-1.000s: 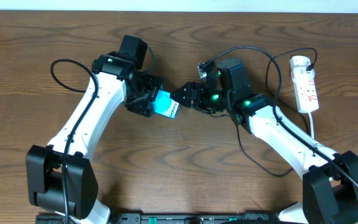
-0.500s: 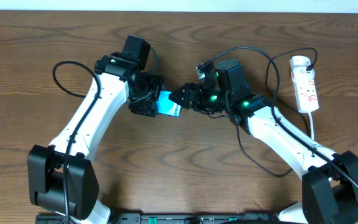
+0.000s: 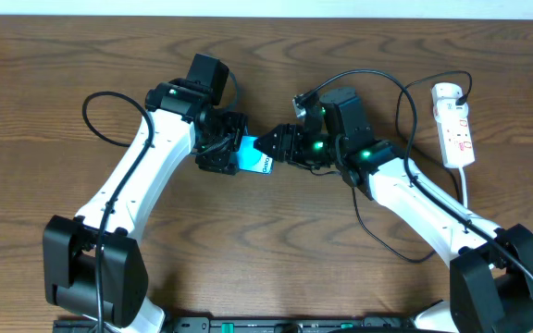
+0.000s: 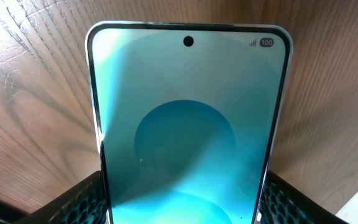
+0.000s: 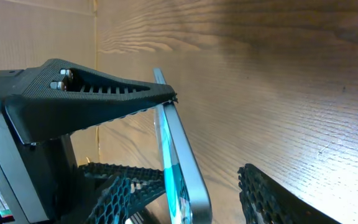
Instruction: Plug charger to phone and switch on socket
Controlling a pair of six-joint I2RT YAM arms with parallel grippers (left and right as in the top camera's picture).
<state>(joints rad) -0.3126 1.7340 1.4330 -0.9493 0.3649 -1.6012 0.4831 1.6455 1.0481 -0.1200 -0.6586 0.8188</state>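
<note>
Overhead, we see no container on the counter (image 3: 63,55), and the socket (image 3: 455,125) lies at its right side, well apart from the phone (image 3: 249,154), which the left pincer (image 3: 229,153) grips by its side edges near the middle. The right pincer (image 3: 274,146) stands open astride the phone's free end with no connector that we can see, while the charger (image 3: 378,76) arcs from the socket toward that arm. We judge that closing there could twist the phone out of its grip, still unplugged.

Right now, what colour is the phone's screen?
Teal-blue with a darker circle; the phone shows best in left wrist view.
</note>
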